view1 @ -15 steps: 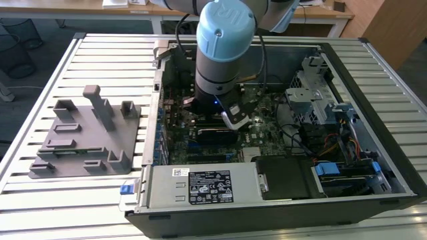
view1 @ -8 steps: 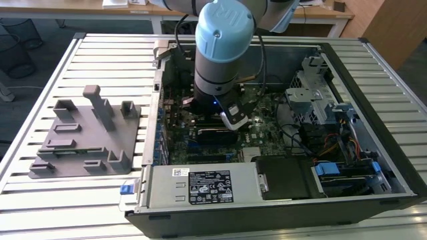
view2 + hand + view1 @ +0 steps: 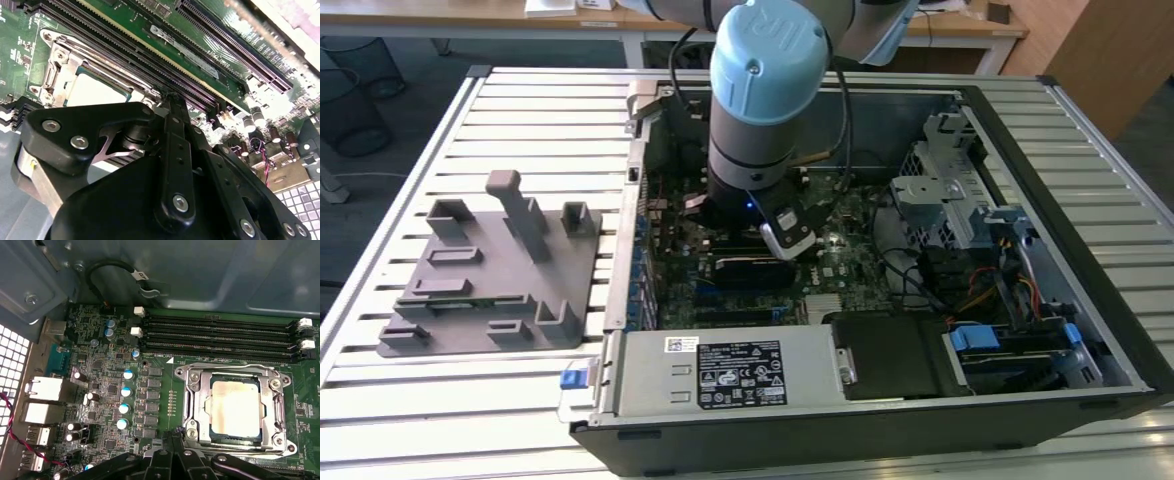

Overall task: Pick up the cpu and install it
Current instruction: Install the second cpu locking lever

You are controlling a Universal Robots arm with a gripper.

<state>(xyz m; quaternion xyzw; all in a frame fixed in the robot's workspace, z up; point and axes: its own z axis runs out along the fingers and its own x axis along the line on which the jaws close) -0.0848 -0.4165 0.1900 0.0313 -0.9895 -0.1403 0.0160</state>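
Already the square, silvery cpu [image 3: 235,407] lies flat inside its metal-framed socket [image 3: 192,410], jaws shut empty beside it.

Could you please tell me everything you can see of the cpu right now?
The cpu is a flat square chip with a pale, silvery metal top and a thin dark rim. It lies flat in the socket on the motherboard, inside the metal frame, beside the memory slots. In the second wrist view one corner of it shows past the gripper, which is not holding it.
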